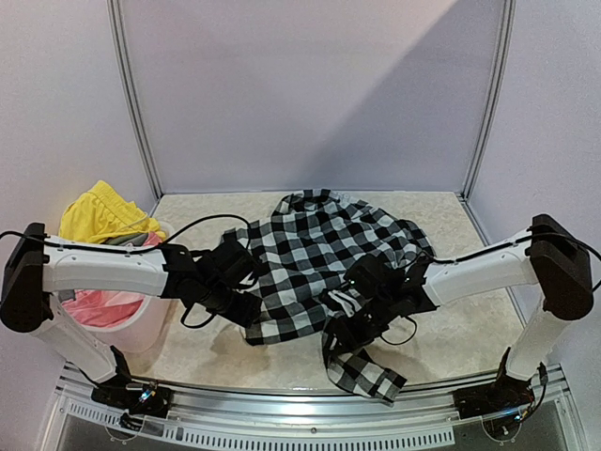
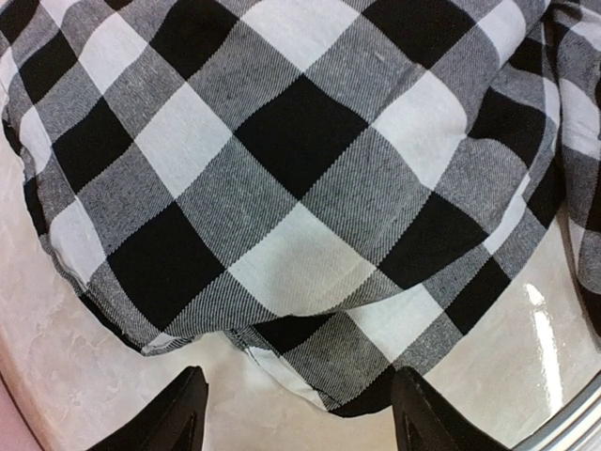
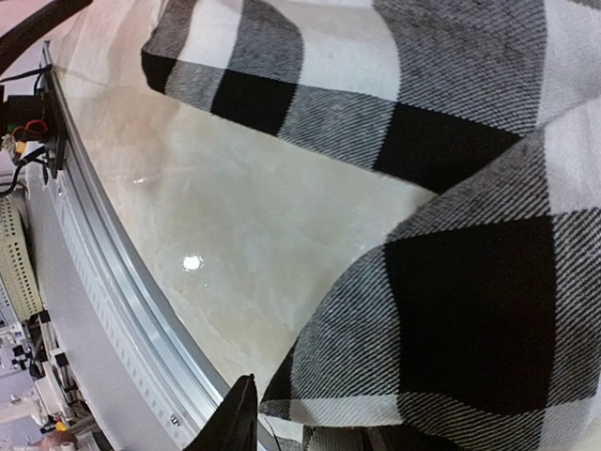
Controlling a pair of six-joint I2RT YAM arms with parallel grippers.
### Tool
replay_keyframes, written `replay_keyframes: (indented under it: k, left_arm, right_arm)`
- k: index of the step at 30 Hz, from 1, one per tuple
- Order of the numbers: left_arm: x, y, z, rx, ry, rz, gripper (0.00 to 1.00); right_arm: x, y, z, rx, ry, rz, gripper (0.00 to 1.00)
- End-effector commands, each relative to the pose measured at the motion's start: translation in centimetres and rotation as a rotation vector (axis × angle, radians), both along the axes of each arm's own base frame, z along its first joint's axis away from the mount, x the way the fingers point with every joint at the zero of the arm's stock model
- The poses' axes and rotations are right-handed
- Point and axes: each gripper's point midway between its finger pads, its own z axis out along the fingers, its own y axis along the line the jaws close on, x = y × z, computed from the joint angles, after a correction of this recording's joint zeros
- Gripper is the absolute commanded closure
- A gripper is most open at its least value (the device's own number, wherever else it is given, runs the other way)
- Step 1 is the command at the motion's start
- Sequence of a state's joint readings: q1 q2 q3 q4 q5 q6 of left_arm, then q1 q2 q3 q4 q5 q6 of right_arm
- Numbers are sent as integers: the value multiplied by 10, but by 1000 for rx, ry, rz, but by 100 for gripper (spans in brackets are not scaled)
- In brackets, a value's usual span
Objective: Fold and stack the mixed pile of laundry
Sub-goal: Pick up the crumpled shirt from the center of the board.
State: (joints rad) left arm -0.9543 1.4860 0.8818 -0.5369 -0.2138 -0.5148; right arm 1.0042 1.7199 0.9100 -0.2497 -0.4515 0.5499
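Note:
The black-and-white checked shirt (image 1: 319, 249) lies spread and rumpled across the middle of the table, one strip of it (image 1: 362, 368) trailing toward the front edge. My left gripper (image 1: 246, 310) is open at the shirt's lower left hem. In the left wrist view a hem corner (image 2: 347, 371) lies just ahead of and between its fingers (image 2: 183, 418). My right gripper (image 1: 364, 318) is low on the shirt's front middle. In the right wrist view one of its fingers (image 3: 235, 418) shows beside a fold of checked cloth (image 3: 451, 310), which hides the other finger.
A white basket (image 1: 141, 329) stands at the left by the left arm, holding a yellow garment (image 1: 99, 211) and a pink one (image 1: 99, 305). The metal front rail (image 1: 310, 399) runs close below the right gripper. Walls enclose the back and sides.

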Motion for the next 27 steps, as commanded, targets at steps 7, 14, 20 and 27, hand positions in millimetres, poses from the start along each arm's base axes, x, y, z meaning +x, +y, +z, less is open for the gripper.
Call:
replay_keyframes:
  k: [7, 14, 20, 27]
  left_arm:
    - [5, -3, 1, -13, 4, 20, 34]
    - [-5, -9, 4, 51, -21, -99, 33]
    - [-24, -27, 17, 68, -46, -299, 31]
    - [-52, -41, 7, 131, 3, -549, 32]
  right_arm:
    - [14, -2, -11, -55, 8, -28, 89]
    - [23, -22, -5, -115, -12, -73, 100]
    - [29, -55, 50, -140, -72, -123, 100]
    - [-8, -104, 85, -168, -23, -173, 100]
